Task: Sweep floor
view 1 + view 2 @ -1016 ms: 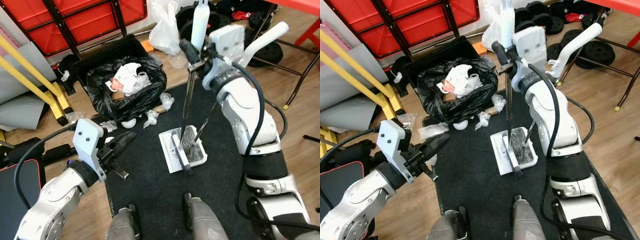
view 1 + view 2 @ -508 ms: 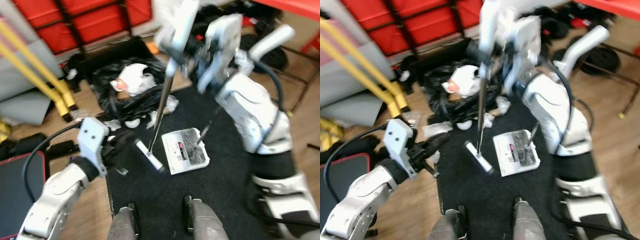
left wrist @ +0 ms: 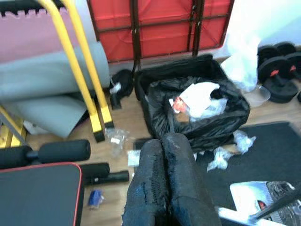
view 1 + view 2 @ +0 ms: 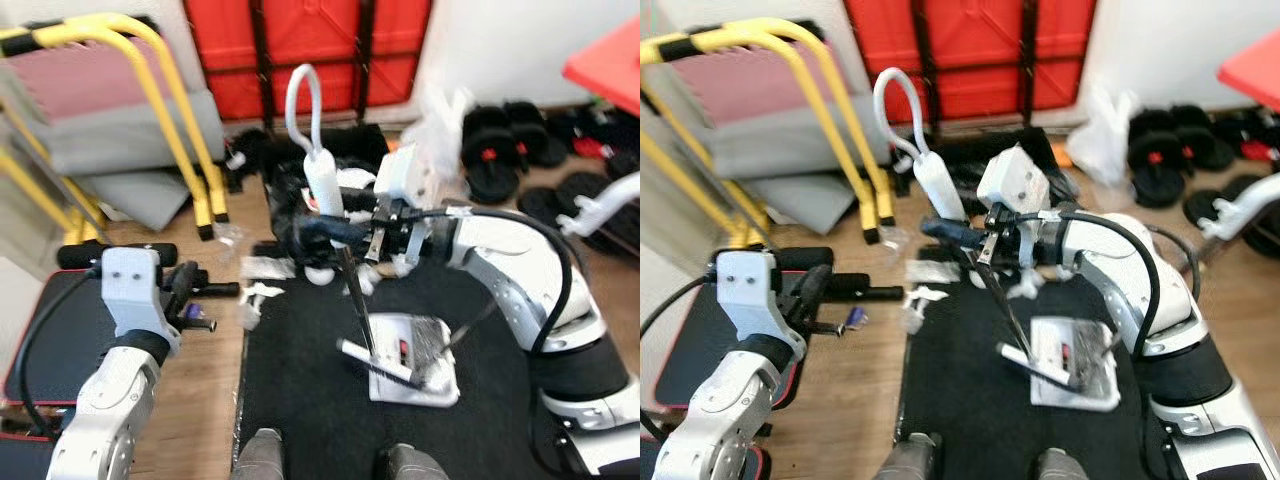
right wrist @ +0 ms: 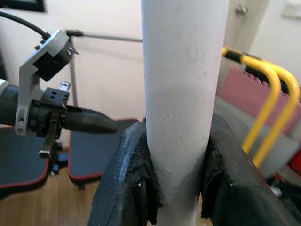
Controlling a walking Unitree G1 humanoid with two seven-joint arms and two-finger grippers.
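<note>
- Right gripper [image 4: 318, 231] clamped on the white handle [image 5: 181, 94] of the broom [image 4: 322, 190], both black fingers [image 5: 127, 183] pressed against the tube in the right wrist view.
- Broom leaning across mid-scene, loop top up at 12 o'clock, dark shaft running down to the brush head [image 4: 378, 362] at about 5 o'clock.
- Brush head lying on the white dustpan [image 4: 415, 362], on the black mat [image 4: 310, 400].
- Left gripper [image 3: 164, 183] out at 9 o'clock above the wooden floor [image 4: 205, 400], fingers pressed together, holding nothing.
- Small red label [image 4: 402, 349] on the dustpan; print too blurred to read.
- Black bin with a bag liner [image 3: 202, 117] beyond the mat at 12 o'clock, stuffed with white crumpled waste [image 3: 200, 96].
- White scraps [image 3: 225, 153] strewn between bin and mat; more wrappers [image 4: 262, 268] on the floor by the mat's far left corner.
- Yellow frame [image 4: 165, 110] and grey pads at 10 o'clock; red folded table [image 4: 310, 50] against the wall.
- Black weights [image 4: 500, 150] at 2 o'clock; bench with black pad [image 3: 40, 193] at 8 o'clock.
</note>
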